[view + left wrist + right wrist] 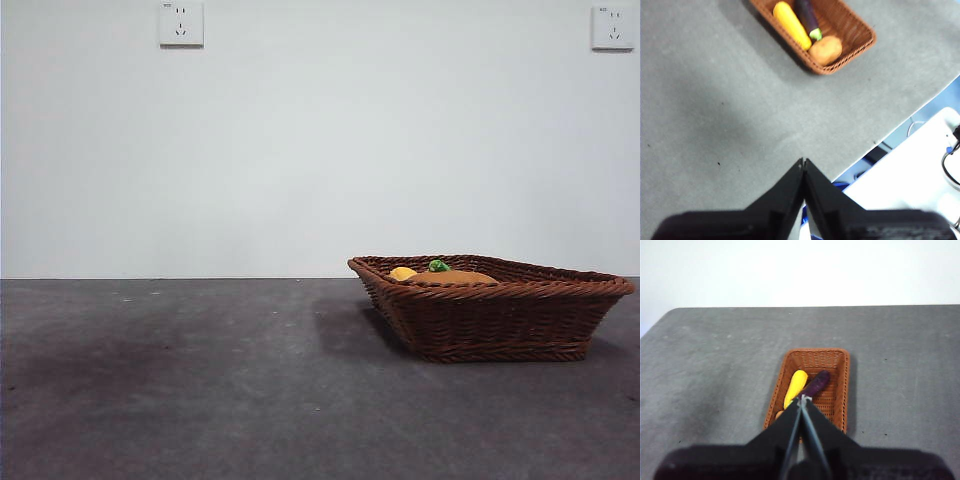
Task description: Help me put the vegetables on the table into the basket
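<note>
right tool closed above basket, left tool closed

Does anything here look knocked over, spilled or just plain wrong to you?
Nothing stands out. The basket sits upright on the table, and the potato, the yellow piece and the eggplant all lie inside it. The left claw and right claw are both shut and hold nothing.
</note>
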`<action>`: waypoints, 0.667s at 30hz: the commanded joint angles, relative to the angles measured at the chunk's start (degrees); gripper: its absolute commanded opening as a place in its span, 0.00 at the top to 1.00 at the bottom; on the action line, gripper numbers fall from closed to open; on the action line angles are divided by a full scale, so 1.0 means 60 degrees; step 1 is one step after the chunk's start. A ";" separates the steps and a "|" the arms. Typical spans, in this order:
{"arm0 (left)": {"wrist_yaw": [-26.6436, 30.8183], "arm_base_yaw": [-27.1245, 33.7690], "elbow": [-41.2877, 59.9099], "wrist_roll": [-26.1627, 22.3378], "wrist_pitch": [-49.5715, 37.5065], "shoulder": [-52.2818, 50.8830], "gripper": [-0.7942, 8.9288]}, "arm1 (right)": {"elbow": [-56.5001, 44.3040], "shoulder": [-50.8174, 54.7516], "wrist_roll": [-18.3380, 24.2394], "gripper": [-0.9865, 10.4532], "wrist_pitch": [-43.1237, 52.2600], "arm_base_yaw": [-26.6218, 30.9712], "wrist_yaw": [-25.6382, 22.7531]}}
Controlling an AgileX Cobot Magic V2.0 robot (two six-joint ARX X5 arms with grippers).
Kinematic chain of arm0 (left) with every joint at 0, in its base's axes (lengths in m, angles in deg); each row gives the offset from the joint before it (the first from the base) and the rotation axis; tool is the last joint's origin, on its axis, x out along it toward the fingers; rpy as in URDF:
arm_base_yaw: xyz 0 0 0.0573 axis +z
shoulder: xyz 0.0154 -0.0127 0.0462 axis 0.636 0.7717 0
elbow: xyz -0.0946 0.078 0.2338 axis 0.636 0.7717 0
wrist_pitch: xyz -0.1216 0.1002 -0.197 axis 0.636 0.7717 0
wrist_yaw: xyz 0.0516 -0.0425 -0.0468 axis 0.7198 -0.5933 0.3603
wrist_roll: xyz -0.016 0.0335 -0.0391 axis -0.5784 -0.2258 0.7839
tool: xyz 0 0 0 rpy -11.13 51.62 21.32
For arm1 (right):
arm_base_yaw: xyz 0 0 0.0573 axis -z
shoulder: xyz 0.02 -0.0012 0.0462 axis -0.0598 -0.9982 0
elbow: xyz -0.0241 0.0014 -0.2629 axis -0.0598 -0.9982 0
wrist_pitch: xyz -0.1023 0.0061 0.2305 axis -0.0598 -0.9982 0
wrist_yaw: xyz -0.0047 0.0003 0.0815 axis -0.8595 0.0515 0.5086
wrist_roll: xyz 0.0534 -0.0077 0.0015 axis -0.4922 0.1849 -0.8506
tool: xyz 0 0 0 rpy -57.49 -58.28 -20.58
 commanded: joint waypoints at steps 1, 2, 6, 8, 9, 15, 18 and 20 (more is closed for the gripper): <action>0.0025 -0.0025 0.0091 0.0091 -0.0036 0.0328 0.92 | -0.0022 -0.0127 -0.0095 0.91 -0.0240 -0.0007 -0.0036; 0.0025 -0.0025 0.0091 0.0091 -0.0036 0.0455 0.92 | -0.0022 -0.0164 -0.0095 0.91 -0.0237 -0.0007 -0.0040; 0.0029 -0.0025 0.0091 0.0091 -0.0036 0.1096 0.92 | -0.0025 -0.0452 -0.0095 0.91 -0.0240 -0.0007 -0.0120; 0.0084 0.0120 0.0091 0.0087 -0.0131 0.1377 0.92 | -0.0022 -0.0627 -0.0095 0.91 -0.0240 -0.0007 -0.0448; 0.0146 0.0328 0.0091 0.0058 -0.0178 0.1351 0.92 | -0.0022 -0.0721 -0.0095 0.91 -0.0237 -0.0007 -0.0608; 0.0670 0.1657 0.0619 -0.3253 -0.2426 0.0739 0.92 | -0.0022 -0.1406 -0.0095 0.91 -0.0240 -0.0007 -0.0794; 0.0514 0.2714 0.2062 -0.3508 -0.4965 -0.0459 0.92 | -0.0022 -0.1847 -0.0095 0.91 -0.0240 -0.0004 -0.0798; 0.0517 0.3413 0.3410 -0.3588 -0.6666 -0.1388 0.92 | -0.0022 -0.2124 -0.0098 0.91 -0.0237 -0.0004 -0.0794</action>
